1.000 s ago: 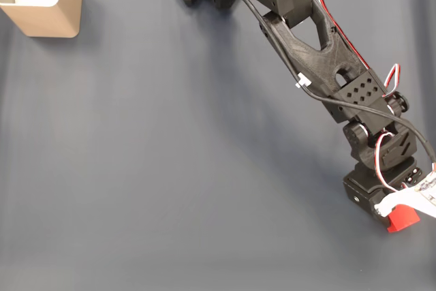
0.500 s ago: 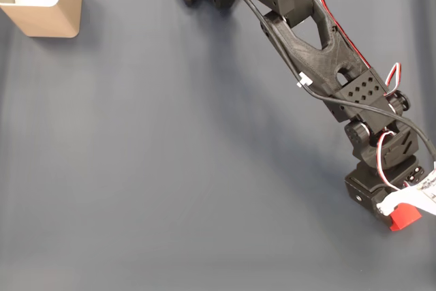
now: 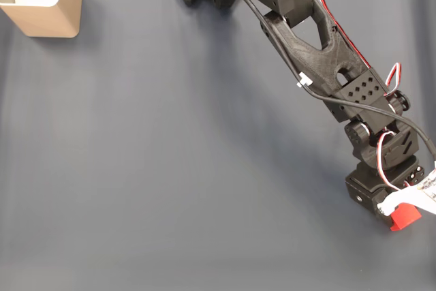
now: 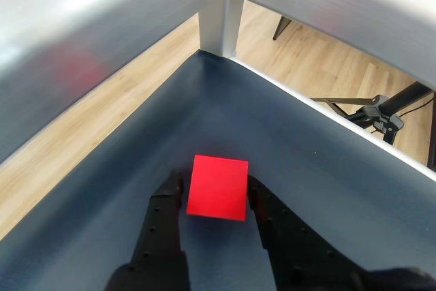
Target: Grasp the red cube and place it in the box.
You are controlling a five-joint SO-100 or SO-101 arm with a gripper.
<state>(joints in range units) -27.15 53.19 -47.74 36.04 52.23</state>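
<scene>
The cube point(image 4: 218, 187) sits directly between the two fingers of the gripper point(image 4: 215, 192), near a corner of the mat point(image 3: 170, 168). The fingers stand apart just the cube's width, pressing or nearly pressing its two sides. The box point(image 3: 42, 3) lies far off, at the mat's opposite corner, so I judge a long carry follows.

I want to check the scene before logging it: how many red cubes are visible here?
1. The red cube sits between the gripper fingers in the wrist view; in the fixed view it shows at the lower right, far from the box. The arm could hide others.
</scene>
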